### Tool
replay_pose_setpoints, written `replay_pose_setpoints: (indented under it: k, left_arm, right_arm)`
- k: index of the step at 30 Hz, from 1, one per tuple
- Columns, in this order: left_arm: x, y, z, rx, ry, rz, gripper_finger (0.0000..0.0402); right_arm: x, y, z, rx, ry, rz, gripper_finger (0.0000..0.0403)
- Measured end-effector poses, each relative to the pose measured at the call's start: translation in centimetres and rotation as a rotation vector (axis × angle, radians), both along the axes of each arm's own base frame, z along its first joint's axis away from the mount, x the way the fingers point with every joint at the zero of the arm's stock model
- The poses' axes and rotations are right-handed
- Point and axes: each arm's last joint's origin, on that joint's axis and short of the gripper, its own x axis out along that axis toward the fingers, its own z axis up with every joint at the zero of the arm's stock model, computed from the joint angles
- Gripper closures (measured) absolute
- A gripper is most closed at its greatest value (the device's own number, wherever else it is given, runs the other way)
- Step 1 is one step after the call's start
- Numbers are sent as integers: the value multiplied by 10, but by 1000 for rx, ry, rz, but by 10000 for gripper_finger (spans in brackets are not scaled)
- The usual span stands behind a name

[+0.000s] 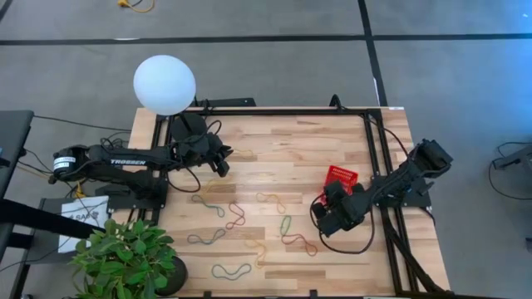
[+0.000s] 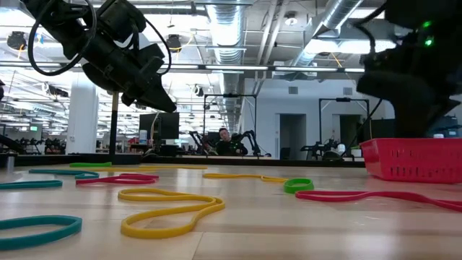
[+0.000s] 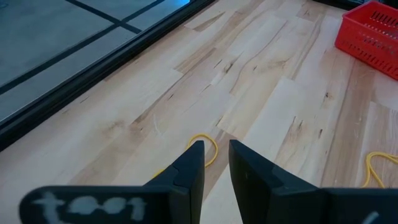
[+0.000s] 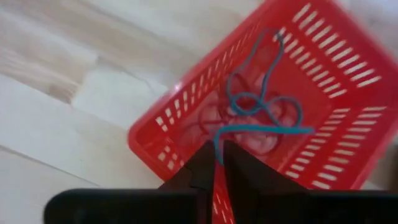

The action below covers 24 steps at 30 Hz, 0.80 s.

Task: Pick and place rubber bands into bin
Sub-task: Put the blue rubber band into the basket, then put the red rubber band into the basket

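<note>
Rubber bands [image 1: 237, 218] in red, green, yellow and teal lie scattered as twisted loops across the middle and near part of the wooden table [image 1: 291, 141], all apart from each other except a green and a red one that touch. The bin [image 1: 341, 177], a small red slotted basket, sits on the table's right side, just beside the right arm. The right gripper [image 4: 217, 163] hangs over the bin's near rim with its fingers pressed together on a blue rubber band [image 4: 264, 112], which sticks out from the fingertips in a short arc over the bin, where at least one reddish band already lies on the floor. The left gripper [image 3: 216, 163] hovers above the table's far left area, near a black lamp base under a white globe lamp [image 1: 165, 84]; its fingers stand slightly apart with nothing between them, and a yellow rubber band [image 3: 206, 148] lies on the wood just beyond the tips. A potted green plant [image 1: 126, 253] stands at the table's near left corner.
</note>
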Motion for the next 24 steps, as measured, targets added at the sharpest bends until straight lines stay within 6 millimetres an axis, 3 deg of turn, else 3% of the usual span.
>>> replay_pose_setpoints:
  k: [6,14,20,24]
  left_arm:
    - [0,0,0,0,0,0,338]
    - [0,0,0,0,-1,0,338]
    - [0,0,0,0,-2,0,338]
    - [0,0,0,0,-2,0,338]
  right_arm:
    - [1,-7,-8,62,35,-8,344]
    - [8,-11,-7,47,39,107,319]
    - [23,-16,18,-84,17,178,315]
    - [41,-9,39,-94,-10,367,315]
